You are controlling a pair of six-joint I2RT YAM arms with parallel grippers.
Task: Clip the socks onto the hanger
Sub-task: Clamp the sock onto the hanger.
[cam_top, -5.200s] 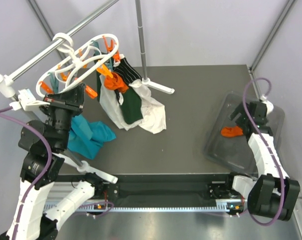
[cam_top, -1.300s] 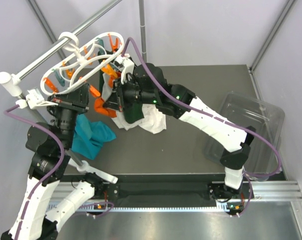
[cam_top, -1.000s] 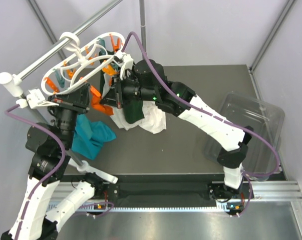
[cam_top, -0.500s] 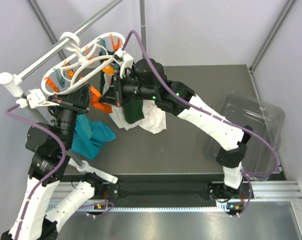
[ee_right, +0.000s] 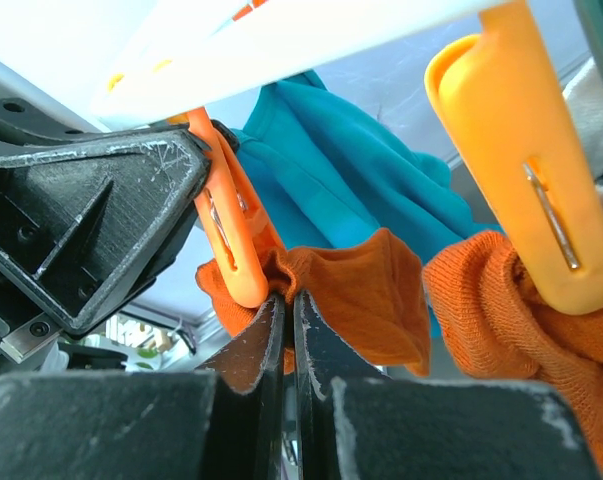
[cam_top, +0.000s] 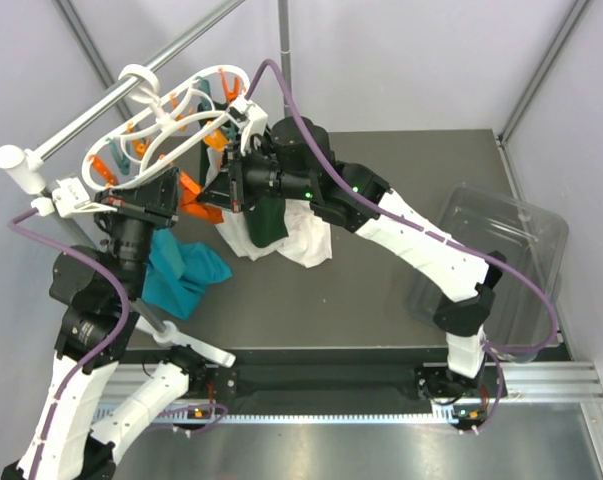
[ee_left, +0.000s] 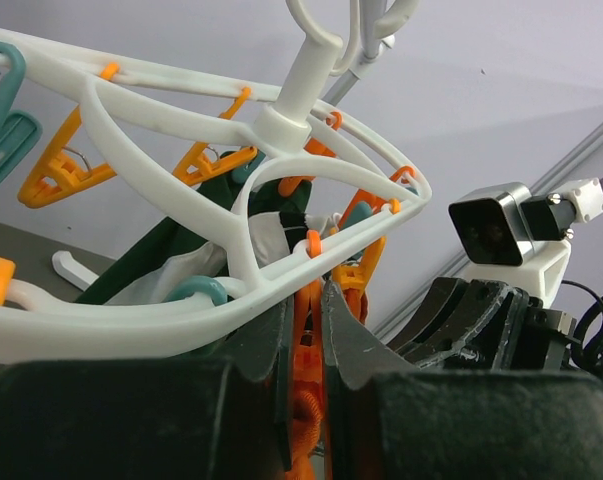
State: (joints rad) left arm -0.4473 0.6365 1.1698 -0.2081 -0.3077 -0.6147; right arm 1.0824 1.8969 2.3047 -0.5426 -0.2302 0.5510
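Observation:
The white oval hanger [cam_top: 166,118] hangs by its hook from the grey rail, orange clips dangling under its ring [ee_left: 161,310]. My left gripper [ee_left: 318,292] is shut on one orange clip [ee_left: 311,330] just below the ring. My right gripper [ee_right: 290,298] is shut on a bright orange sock [ee_right: 366,300], whose bunched edge lies against that clip's tip [ee_right: 236,260]. In the top view both grippers meet under the hanger's near side, with the sock [cam_top: 198,207] between them. A second orange sock [ee_right: 511,310] hangs from a neighbouring clip [ee_right: 516,170].
Dark green and white cloths [cam_top: 276,225] hang from the hanger down to the table. A teal cloth [cam_top: 181,268] lies by the left arm. A clear plastic bin [cam_top: 496,265] sits at the right edge. A stand pole [cam_top: 282,70] rises behind the hanger.
My right gripper has carried the orange sock up and far left from the bin, close to the clip in my left gripper. The left arm has stayed where it was.

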